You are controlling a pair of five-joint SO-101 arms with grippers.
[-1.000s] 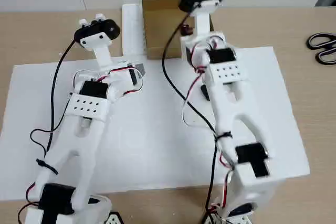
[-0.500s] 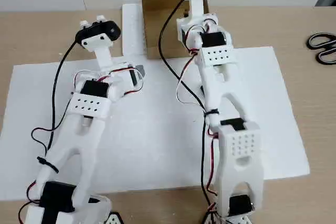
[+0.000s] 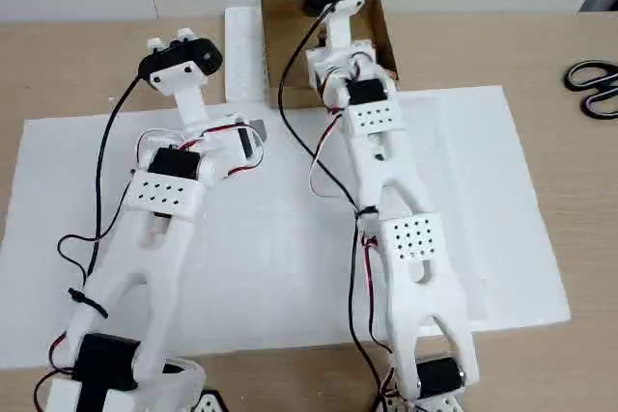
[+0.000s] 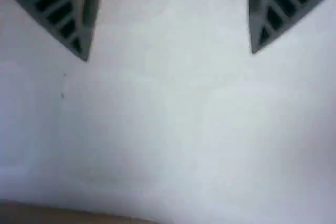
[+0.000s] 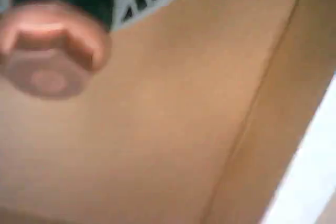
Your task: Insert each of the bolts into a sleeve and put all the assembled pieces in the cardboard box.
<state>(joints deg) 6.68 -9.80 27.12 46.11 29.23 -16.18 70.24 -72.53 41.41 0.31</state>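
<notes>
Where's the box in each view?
High: box at the table's far edge, centre, partly behind an arm.
Left wrist: looks down on the white sheet instead.
Right wrist: box floor and wall, beneath the piece.
Shared landmark: the white sheet, which meets the box wall.
</notes>
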